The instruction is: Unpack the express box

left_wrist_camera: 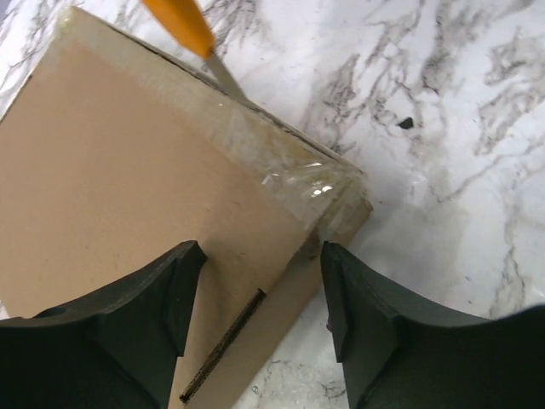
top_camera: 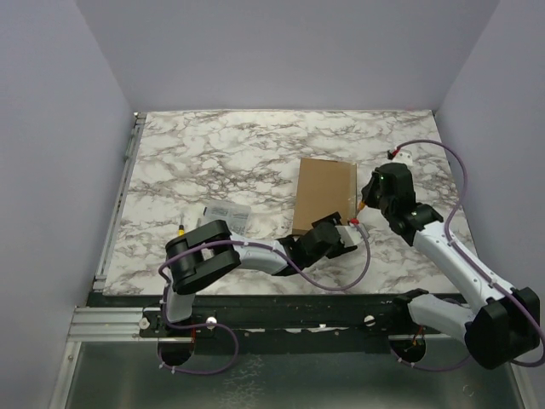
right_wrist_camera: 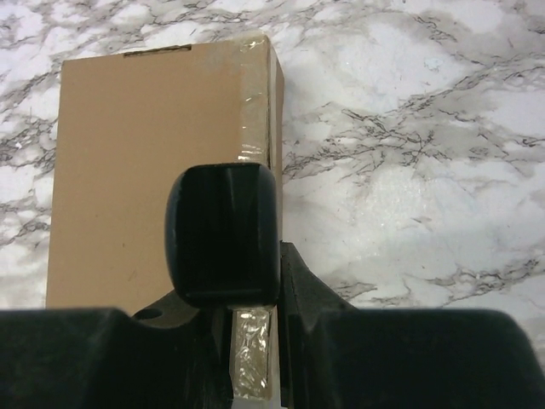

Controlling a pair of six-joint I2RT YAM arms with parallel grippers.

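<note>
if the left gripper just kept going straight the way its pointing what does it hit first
The express box: its taped corner edge lies right ahead of the left gripper, between its open jaws. The orange-handled blade sits farther along that edge, though depth is hard to judge.

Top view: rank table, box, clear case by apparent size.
1. table
2. box
3. clear case, clearly smaller than the box
</note>
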